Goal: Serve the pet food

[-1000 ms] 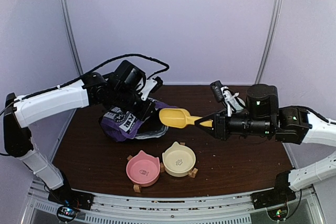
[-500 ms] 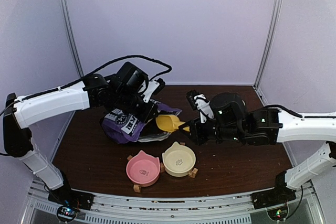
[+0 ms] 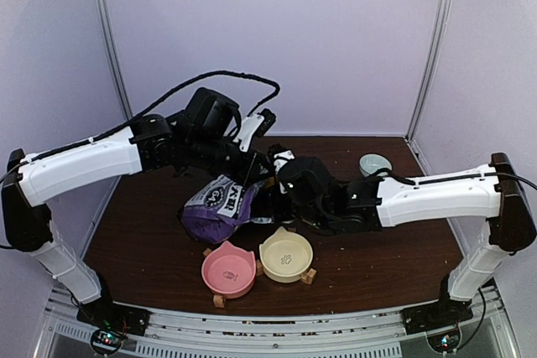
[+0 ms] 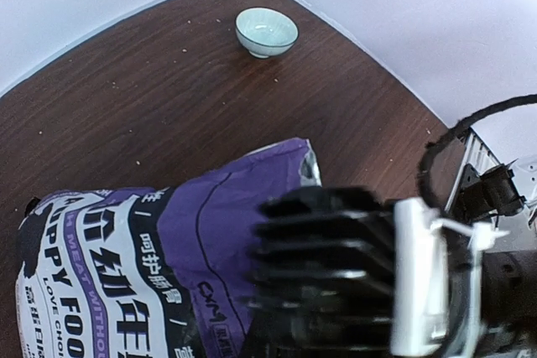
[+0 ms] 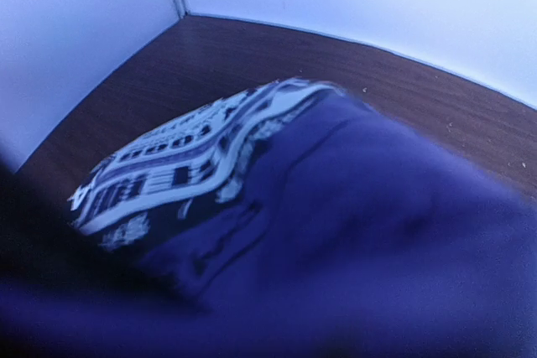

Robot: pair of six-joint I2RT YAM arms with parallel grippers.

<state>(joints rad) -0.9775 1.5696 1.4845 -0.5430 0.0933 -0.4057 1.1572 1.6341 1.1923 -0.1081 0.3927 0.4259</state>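
**Right arm in the bag mouth**

The dark wooden table [image 3: 377, 249] carries everything. My left arm [image 3: 84, 165] reaches in to the top of the purple bag [image 3: 220, 207]. The left gripper [image 3: 250, 172] has its jaws closed tight, and since the bag's rim stands up at it, I judge it is pinching that rim.

The right arm [image 3: 428, 194] stretches across to the bag's mouth, where the right gripper [image 3: 273, 197] is buried. Its own wrist view is a blur of purple film. I judge its jaws are still a little apart, clamped on the handle of the yellow scoop.

Toward the near edge sit the pink bowl [image 3: 228, 270] and the cream bowl [image 3: 286, 255], side by side, both bare. A small pale bowl [image 3: 373, 163] stands well apart, toward the far right. I cannot see the pet food at all; I take it to be inside the bag.

My worry is the crowding at the mouth, where the right arm's black housing fills the lower right of the left wrist view. Pushing deeper could knock the two wrists together or drag the rim out of the pinch. The bag would then slump and spill kibble across the table. On the way out, a snag on the film or a tilted lift would scatter pellets short of the bowls. The right forearm is high and to the right of the bowls, but could nudge them if it swings low.
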